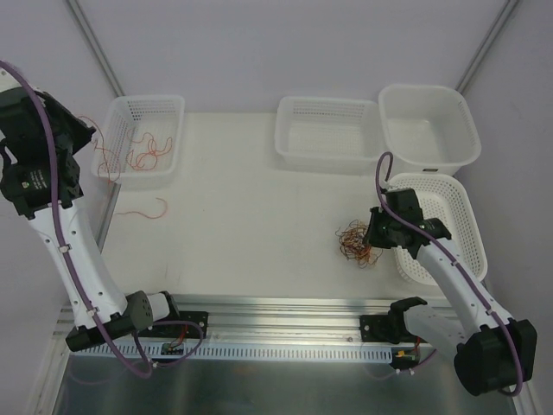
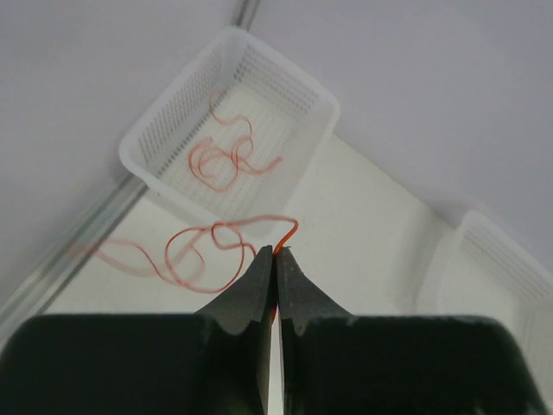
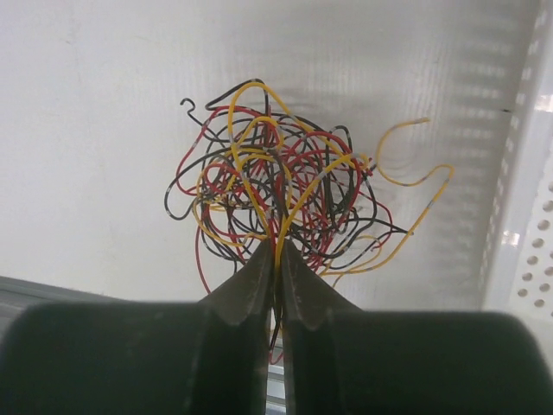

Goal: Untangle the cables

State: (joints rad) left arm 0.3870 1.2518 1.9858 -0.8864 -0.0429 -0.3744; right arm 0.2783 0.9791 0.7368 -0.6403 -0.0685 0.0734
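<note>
**Left gripper [image 2: 275,252] pinching one orange-red strand, right gripper [image 3: 276,252] nipped on the tangle**

Both fingers of the left gripper are pressed tight together, and a single orange-red strand [image 2: 294,225] comes out from between their tips. It curls away to the left in loose loops, hanging in the air in front of the left mesh basket [image 2: 173,183]. In the top view the left arm is raised at the far left, with the strand dangling by that basket's left wall. Whether it touches the basket I cannot tell. A few more red curly strands [image 1: 147,151] lie inside the basket. One lone red strand [image 1: 143,210] lies on the white table [image 1: 251,199], just in front of the basket.

The right gripper's fingers stand almost together, with only a sliver between them. A yellow strand [image 3: 301,201] runs down into that sliver, so the tips are pinching it. This strand belongs to the tangle [image 3: 259,173], a knot of red, black and yellow cables resting on the table. The tangle sits just beside the right mesh basket [image 3: 529,225], whose perforated wall shows at the edge of the right wrist view.

Along the far edge stand a middle mesh basket [image 1: 327,105] and a smooth-walled white tub [image 1: 429,91].

The only markings in sight are small pale marks [image 1: 31,181] on both arms' black housings, too small to read.
</note>
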